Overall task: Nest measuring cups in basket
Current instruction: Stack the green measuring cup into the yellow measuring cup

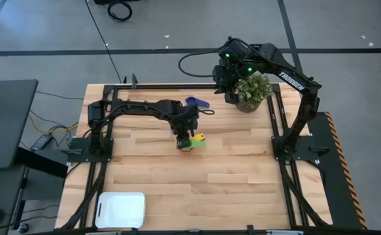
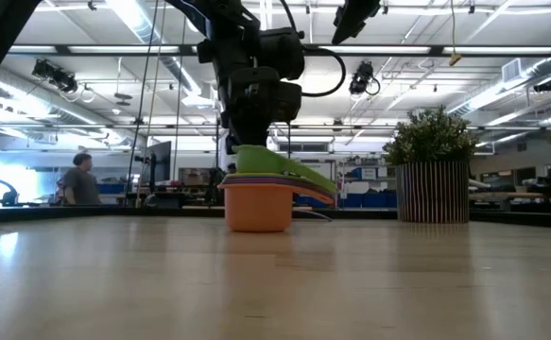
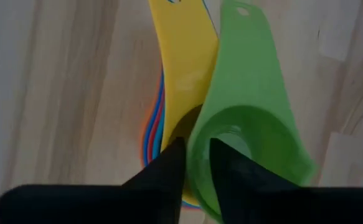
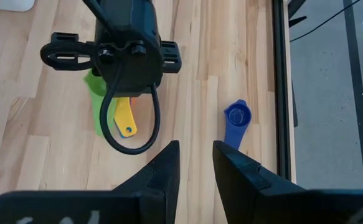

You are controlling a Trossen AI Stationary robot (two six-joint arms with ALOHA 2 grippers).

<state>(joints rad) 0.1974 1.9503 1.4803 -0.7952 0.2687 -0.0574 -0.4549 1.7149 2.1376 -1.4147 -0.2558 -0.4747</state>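
My fingers (image 3: 162, 177) are matt black plastic. The green cup (image 3: 246, 155) and yellow cup (image 3: 184, 68) look smooth, glossy plastic. The table (image 1: 242, 183) is pale, satin-finished wooden planks.

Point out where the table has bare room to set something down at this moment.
Bare wood lies between the cup stack and the white basket, and across the right half below the plant pot. It is crowded at the middle, where the left gripper sits on the stack, with a navy cup behind.

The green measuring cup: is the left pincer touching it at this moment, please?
Touching. The left wrist view shows the left pincer with one finger inside the green measuring cup and the other outside, straddling its rim.
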